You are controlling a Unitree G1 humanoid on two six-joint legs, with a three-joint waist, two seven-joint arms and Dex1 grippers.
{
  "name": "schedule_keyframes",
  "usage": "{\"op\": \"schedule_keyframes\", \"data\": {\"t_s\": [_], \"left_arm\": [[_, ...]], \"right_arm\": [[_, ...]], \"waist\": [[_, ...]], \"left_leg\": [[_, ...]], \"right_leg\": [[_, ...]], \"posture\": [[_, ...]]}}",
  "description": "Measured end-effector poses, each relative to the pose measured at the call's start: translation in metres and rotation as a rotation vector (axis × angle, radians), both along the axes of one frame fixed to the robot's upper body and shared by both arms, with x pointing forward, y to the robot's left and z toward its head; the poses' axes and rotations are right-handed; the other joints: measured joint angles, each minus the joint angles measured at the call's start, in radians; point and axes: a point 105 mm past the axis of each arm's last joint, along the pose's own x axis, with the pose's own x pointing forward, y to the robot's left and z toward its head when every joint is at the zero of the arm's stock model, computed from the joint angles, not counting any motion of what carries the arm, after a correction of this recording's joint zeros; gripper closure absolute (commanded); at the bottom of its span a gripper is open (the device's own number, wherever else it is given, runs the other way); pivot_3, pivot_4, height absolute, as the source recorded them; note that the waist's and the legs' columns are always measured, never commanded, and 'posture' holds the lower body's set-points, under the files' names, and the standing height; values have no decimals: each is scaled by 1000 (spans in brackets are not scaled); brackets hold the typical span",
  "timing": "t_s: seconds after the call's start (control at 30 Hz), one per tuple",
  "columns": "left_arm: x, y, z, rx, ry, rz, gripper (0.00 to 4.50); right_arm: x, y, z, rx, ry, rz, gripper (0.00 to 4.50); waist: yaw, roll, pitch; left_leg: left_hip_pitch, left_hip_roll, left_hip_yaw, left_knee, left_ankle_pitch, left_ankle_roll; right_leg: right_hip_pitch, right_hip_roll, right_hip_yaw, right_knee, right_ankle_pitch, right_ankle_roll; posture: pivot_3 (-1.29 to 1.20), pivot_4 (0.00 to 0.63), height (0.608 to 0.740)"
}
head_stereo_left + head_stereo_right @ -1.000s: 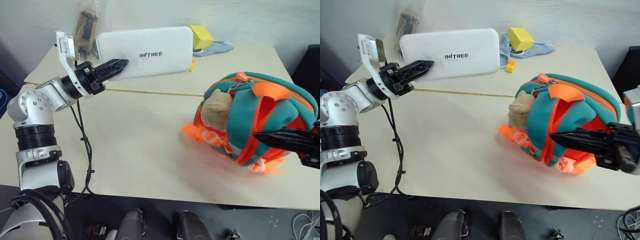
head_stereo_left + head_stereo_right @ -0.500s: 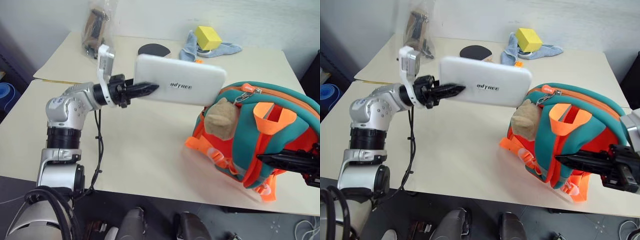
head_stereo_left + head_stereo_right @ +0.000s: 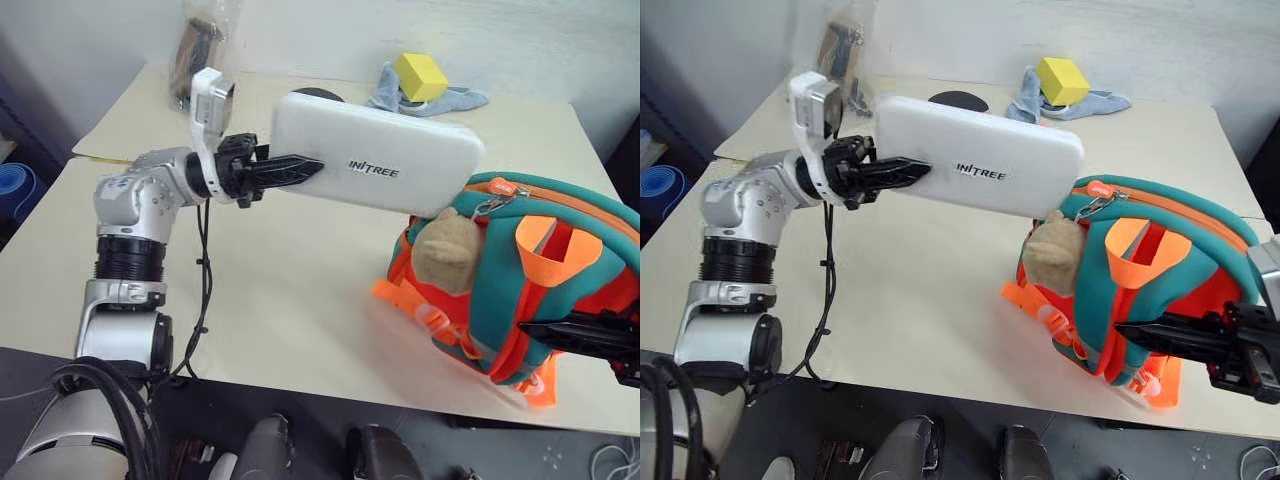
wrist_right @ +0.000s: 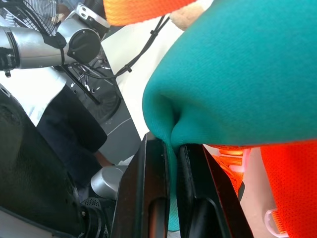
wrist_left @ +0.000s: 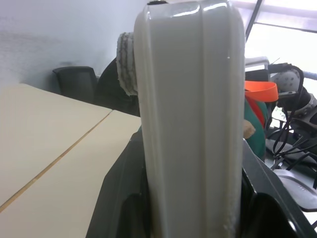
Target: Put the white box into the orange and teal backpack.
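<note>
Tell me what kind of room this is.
Probably an office or lab workspace: pale worktables pushed together, a black office chair beside them, and a floor fan with loose cables nearby.

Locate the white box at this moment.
In the left eye view the white box is held above the table in the left gripper, its far end over the orange and teal backpack.

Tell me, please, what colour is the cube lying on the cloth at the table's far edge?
Yellow cube, clearest in the right eye view.

Bare table (image 3: 280, 300) lies open left of the orange and teal backpack (image 3: 490, 290); the white box (image 3: 375, 165) overhangs its plush charm (image 3: 445, 255); yellow cube (image 3: 420, 75) and blue cloth (image 3: 445, 100) crowd the far edge.
</note>
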Motion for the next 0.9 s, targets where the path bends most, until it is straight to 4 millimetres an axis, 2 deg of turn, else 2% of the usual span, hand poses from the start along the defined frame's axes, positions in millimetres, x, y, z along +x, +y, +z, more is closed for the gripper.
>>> {"op": "schedule_keyframes", "data": {"t_s": [0.13,0.27,0.47,0.73,0.83,0.9], "left_arm": [[6,-5,12,-18,-15,0,3122],[4,-7,22,-22,-46,-35,3122],[3,-13,14,-2,-55,-72,3122],[4,-30,-12,138,-226,-84,3122],[5,-30,-13,157,-232,-108,3122],[8,-29,-6,181,-236,-104,3122]], "right_arm": [[-5,-4,3,-3,-8,-9,4486],[-7,-5,4,-8,-12,-12,4486],[-9,-3,1,-16,-11,-10,4486],[-6,-2,4,-19,-32,-20,4486],[-6,-2,3,-17,-30,-17,4486],[-3,-1,1,-16,-24,-13,4486]], "waist": [[-3,-1,0],[-7,-1,0],[-5,-1,0],[0,-1,0],[-2,-1,0],[-3,-1,0]], "left_leg": [[0,0,0,0,0,0],[0,0,0,-1,0,0],[0,0,0,0,0,0],[0,-1,0,1,0,1],[0,-1,0,1,0,1],[0,0,0,2,0,1]], "right_leg": [[0,0,0,0,0,0],[0,0,0,0,0,0],[0,0,0,1,0,0],[0,0,0,0,0,1],[0,0,0,1,0,1],[0,0,0,1,0,1]], "posture": [[0,150,740],[0,150,740],[0,150,740],[0,150,740],[0,150,740],[0,150,740]]}}
